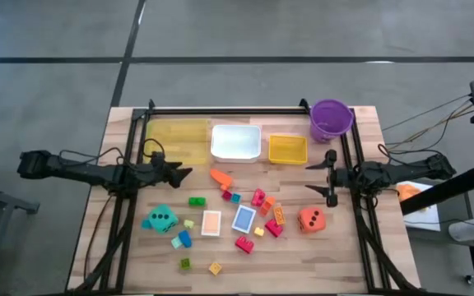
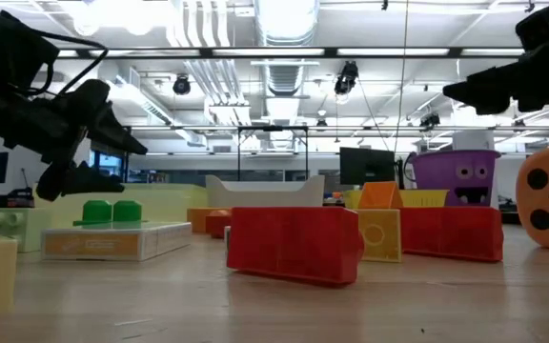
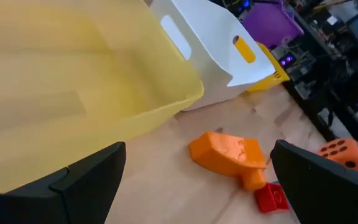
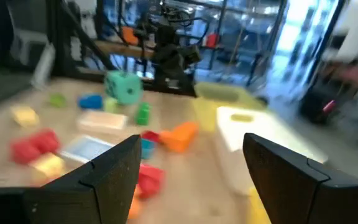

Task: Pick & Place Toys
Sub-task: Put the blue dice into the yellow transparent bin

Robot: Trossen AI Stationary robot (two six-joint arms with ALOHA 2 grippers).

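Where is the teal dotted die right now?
In the high view, the teal dotted die sits on the table's left side, just left of a small green block, untouched by either gripper.

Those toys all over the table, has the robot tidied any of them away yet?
Nothing looks done: the white tray and small yellow tray show no toys inside. Nothing is in hand: the left gripper and right gripper are both open and hold nothing. All is left: the teal die, orange die, two cards and scattered blocks lie on the table.
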